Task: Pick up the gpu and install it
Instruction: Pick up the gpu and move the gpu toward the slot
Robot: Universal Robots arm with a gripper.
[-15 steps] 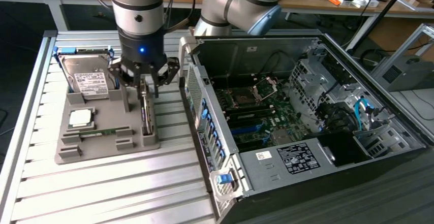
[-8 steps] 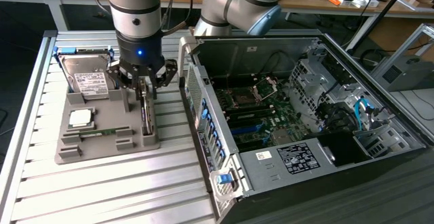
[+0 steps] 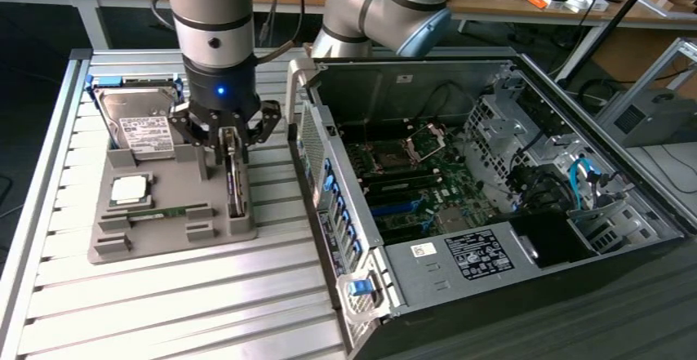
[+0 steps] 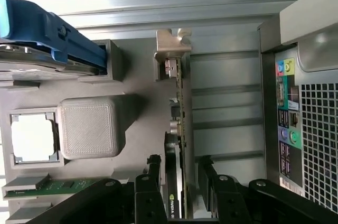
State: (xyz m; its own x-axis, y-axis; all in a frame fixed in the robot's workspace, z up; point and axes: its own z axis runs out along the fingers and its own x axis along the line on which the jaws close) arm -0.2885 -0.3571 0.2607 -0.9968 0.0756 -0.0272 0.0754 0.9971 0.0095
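Green gpu point(image 4: 181, 129), small logo point(image 4: 171, 201) illegible

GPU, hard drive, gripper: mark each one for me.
gpu point(image 3: 234, 187), exterior view, top edge of the upright card.
hard drive point(image 3: 145, 134), exterior view, its white label.
gripper point(image 4: 178, 163), wrist view, midway between its fingertips.

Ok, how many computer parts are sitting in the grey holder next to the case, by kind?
gpu: 1
hard drive: 1
processor chip: 1
memory stick: 1
Total: 4
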